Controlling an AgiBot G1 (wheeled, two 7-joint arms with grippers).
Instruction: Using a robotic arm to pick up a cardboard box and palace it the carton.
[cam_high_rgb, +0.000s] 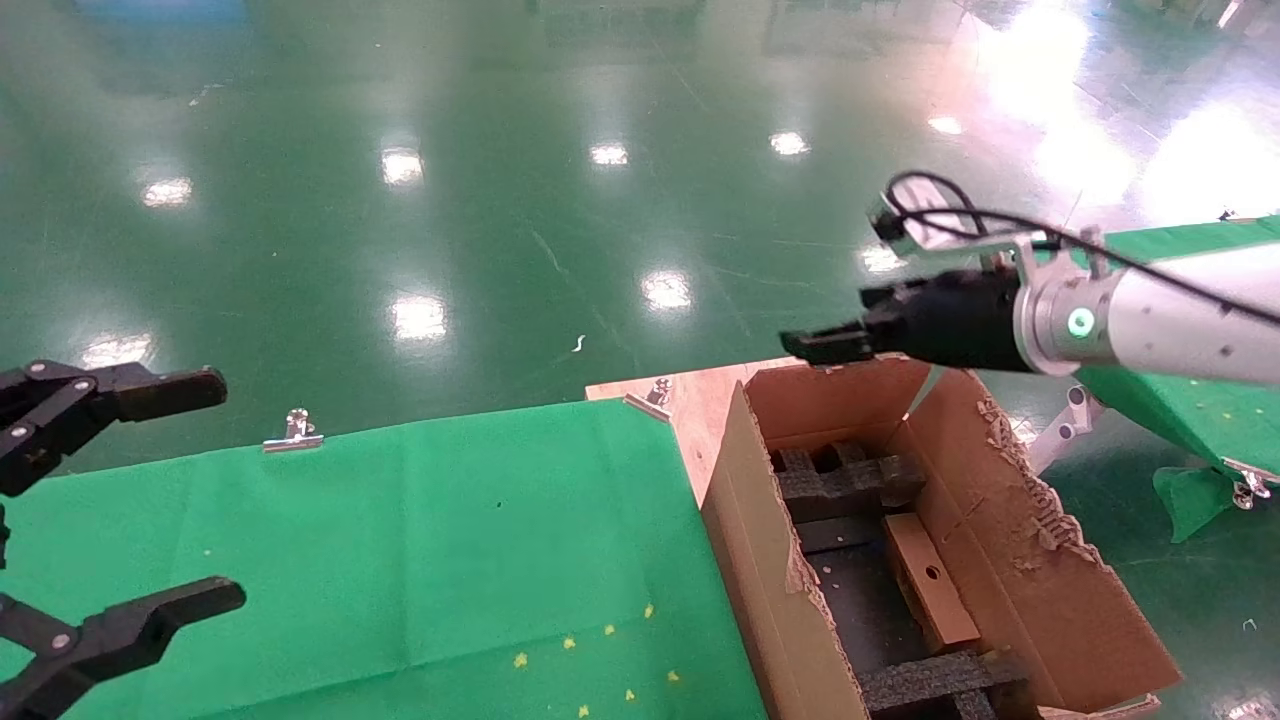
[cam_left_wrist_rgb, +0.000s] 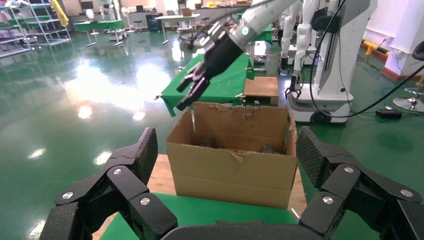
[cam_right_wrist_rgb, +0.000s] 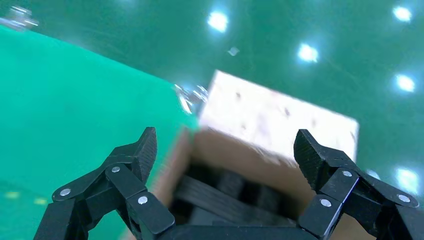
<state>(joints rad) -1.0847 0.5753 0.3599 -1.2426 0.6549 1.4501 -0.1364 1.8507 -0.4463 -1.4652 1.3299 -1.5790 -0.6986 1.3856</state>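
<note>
While the robotic arm (cam_high_rgb: 1130, 320) reaches in from the right in the head view, its black claw (cam_high_rgb: 830, 345) hangs above the far edge of the carton (cam_high_rgb: 1010, 540), holding nothing. The cardboard box (cam_high_rgb: 930, 580) lies inside the carton, below and nearer than the claw, well apart from it. The left gripper (cam_high_rgb: 150, 500) hangs wide open over the green cloth (cam_high_rgb: 420, 560).

From the left wrist view, the claw (cam_left_wrist_rgb: 192, 92) is above the carton (cam_left_wrist_rgb: 232, 167), fingers slightly spread.

From the right wrist view, the right gripper (cam_right_wrist_rgb: 225, 155) is spread open above the carton (cam_right_wrist_rgb: 220, 145).

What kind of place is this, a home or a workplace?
Most likely a workplace: a robot lab or factory hall. It has a wide glossy green floor, other white robots standing nearby, and metal shelves at the far side.
</note>
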